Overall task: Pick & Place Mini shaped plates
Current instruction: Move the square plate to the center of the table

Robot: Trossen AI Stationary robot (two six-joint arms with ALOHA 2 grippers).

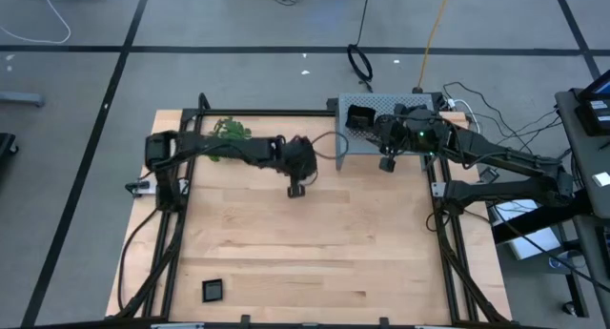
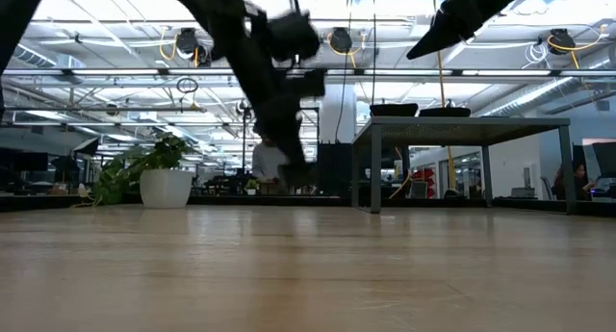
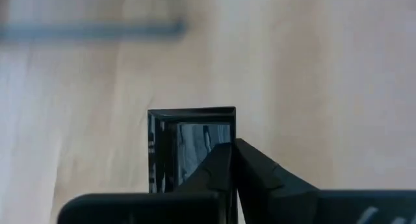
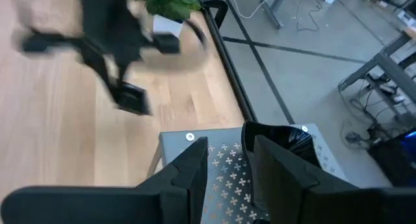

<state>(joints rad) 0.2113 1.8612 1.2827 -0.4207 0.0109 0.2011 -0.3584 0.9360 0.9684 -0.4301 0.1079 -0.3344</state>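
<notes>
**Black square plate pinched edge-on in left tool, carried over bare wood**

High view: left tool (image 1: 297, 188) out over mid-tabletop (image 1: 315, 243), closed on a small dark plate (image 1: 296, 190) directly under its tips; placed plate (image 1: 213, 290) well apart, toward the near-left corner. Right tool (image 1: 388, 163) waiting just beside the grey perforated box (image 1: 355, 138), far nearer that box than the left.

Low view: left tool (image 2: 289, 168) blurred, above the wood, not touching.

Left wrist view: fingers (image 3: 224, 169) pressed together on one rim, plate (image 3: 188, 139) jutting straight ahead.

Right wrist view: right tool (image 4: 231, 162) part-spread, empty, over the box (image 4: 224, 162).
</notes>
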